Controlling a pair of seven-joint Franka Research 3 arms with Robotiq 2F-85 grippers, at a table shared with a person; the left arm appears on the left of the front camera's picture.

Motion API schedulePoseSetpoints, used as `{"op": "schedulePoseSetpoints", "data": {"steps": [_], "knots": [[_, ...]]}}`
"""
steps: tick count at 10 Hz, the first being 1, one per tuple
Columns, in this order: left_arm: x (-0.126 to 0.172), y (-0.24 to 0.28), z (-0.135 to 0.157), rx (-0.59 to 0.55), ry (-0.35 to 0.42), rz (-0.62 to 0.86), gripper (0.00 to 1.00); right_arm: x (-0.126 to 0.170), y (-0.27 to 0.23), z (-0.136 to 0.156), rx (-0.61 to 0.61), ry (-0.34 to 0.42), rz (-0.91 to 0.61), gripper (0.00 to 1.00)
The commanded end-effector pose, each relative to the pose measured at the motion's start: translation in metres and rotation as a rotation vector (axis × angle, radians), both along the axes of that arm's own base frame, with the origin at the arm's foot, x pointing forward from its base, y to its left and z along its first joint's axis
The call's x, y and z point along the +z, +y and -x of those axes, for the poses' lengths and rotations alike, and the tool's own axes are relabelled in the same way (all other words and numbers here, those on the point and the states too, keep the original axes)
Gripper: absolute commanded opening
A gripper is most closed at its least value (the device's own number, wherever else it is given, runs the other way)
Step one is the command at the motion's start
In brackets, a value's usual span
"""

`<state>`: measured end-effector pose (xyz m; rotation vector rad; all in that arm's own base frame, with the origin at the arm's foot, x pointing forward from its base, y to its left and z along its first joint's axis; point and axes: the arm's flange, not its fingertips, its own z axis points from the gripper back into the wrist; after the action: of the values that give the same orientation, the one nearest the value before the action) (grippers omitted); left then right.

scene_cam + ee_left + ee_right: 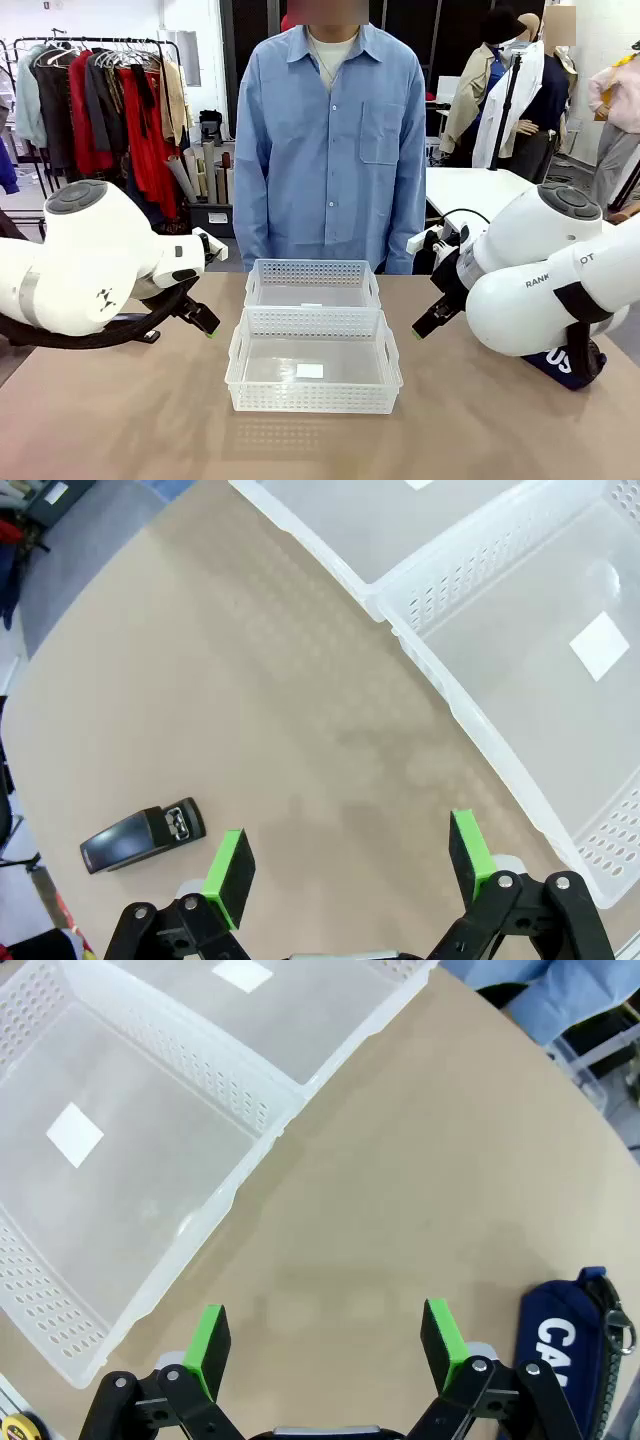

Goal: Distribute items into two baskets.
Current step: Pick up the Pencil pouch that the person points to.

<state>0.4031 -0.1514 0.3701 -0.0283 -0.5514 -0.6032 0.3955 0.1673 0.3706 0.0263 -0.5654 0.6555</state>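
Pouch: navy, white lettering, zip pull showing. It lies flat on the counter on the robot's right, outside both baskets and well apart from them. In the front view the right arm hides part of it.

Stapler: small, black, lying on the counter on the robot's left, also outside the baskets and well apart from them.

Large basket: mid counter, nearer the robot. A white label sits on its floor.

Small basket: directly behind the large one, on the person's side, with walls touching. It also has a white label on its floor.

Left end effector: jaws spread wide, gripping nothing. It hangs over bare counter between the stapler and the large basket's side wall, with the stapler just beyond one green pad.

Right end effector: jaws spread wide, gripping nothing. It is over bare counter between the large basket's other side and the pouch. The pouch is near one finger but not touching it.

Person: blue shirt, standing at the far edge behind the small basket.
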Motion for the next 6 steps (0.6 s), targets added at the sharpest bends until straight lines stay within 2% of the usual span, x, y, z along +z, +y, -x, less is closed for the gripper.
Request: {"op": "schedulePoseSetpoints", "data": {"steps": [1, 6], "knots": [[0.0001, 0.0, 0.0, 0.0, 0.0, 0.0, 1.0, 0.0001, 0.0, 0.0, 0.0, -0.001, 0.0, 1.0], [0.0001, 0.0, 0.0, 0.0, 0.0, 0.0, 1.0, 0.0001, 0.0, 0.0, 0.0, -0.001, 0.0, 1.0]]}}
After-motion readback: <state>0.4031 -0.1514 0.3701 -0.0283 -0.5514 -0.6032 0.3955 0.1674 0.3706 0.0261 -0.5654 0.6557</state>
